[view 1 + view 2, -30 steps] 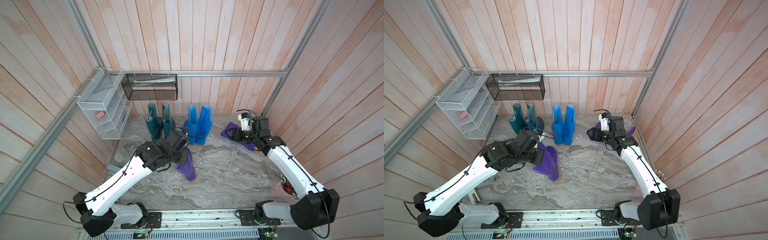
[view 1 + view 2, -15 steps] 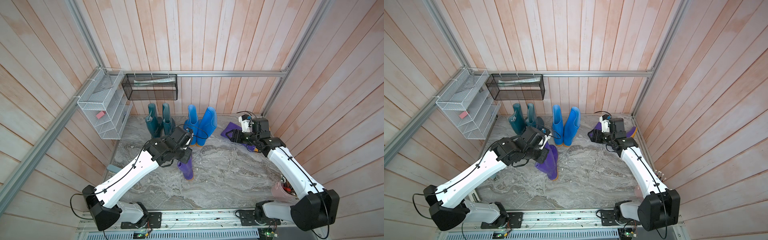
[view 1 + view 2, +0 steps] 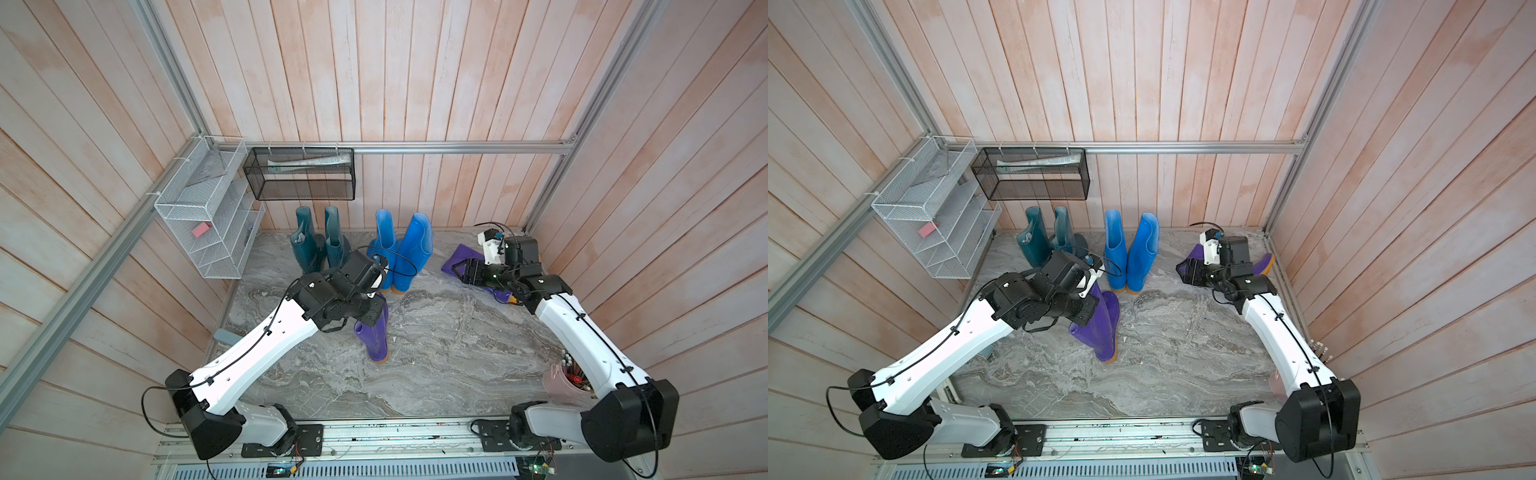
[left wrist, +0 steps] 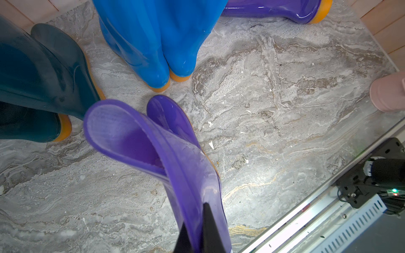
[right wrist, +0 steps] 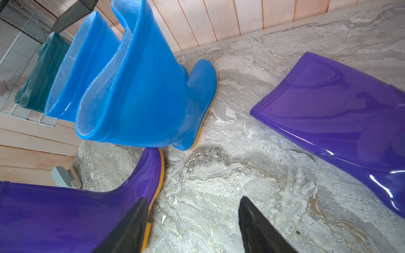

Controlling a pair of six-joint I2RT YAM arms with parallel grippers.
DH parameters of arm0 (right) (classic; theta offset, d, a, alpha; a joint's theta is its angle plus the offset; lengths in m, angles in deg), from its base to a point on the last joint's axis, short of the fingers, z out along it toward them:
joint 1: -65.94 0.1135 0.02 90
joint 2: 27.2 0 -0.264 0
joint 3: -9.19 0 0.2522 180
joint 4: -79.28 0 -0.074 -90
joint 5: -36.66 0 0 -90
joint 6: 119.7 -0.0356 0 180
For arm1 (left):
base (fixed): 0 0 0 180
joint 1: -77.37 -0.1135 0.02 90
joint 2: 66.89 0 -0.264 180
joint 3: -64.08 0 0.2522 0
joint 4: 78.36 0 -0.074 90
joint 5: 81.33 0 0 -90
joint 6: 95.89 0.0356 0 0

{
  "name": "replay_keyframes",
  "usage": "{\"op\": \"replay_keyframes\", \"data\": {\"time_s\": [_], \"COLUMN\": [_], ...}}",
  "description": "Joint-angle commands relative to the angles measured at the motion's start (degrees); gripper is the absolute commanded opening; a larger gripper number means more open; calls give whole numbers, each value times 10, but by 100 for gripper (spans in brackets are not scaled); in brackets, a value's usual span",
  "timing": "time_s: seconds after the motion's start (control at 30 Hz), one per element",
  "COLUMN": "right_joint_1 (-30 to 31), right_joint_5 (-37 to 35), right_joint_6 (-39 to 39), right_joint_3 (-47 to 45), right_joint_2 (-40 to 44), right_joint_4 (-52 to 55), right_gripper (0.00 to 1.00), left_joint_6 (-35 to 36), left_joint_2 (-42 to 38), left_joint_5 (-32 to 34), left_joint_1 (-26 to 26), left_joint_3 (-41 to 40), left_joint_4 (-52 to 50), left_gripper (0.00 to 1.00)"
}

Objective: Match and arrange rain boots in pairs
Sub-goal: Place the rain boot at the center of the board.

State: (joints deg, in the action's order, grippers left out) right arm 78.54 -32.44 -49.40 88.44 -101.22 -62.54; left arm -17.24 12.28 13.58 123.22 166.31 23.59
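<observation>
purple pair in hand: left gripper [image 4: 197, 227] is clamped on the upright purple boot [image 4: 131, 135] at its rim, while right gripper [image 5: 192, 203] gapes empty near the fallen purple boot [image 5: 339, 114], which probably needs grasping next.

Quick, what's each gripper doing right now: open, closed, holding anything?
Left gripper: jaws shut on the cuff of the upright purple boot.
Right gripper: jaws open, holding nothing.

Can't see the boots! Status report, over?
Left end effector shut on purple boot. Right end effector open, empty. Second purple boot lying flat. Blue boots close.
</observation>
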Motion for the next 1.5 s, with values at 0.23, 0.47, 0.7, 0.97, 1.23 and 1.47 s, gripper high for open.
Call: {"op": "replay_keyframes", "data": {"time_s": [0.23,0.47,0.7,0.97,1.23,1.47], "right_joint_1": [-3,-3,-3,-3,-2,-4], "right_joint_5": [4,5,6,7,1,-17], "right_joint_6": [0,0,-1,2,4,1], "right_joint_3": [-3,-6,-20,-26,-25,-17], "right_joint_2": [15,20,27,27,25,17], "right_joint_4": [1,0,-3,-1,1,11], "right_gripper": [67,67,67,68,68,68], "left_joint_6": [-13,-44,-90,-105,-98,-92], "left_joint_2": [-6,11,21,9,-12,-60], "left_joint_5": [-3,13,32,16,-6,5], "left_joint_1": [16,48,61,66,66,66], "left_joint_3": [62,72,76,46,36,32], "left_joint_4": [-17,-43,-57,-28,4,43], "left_gripper": [0,0,0,21,40,49]}}
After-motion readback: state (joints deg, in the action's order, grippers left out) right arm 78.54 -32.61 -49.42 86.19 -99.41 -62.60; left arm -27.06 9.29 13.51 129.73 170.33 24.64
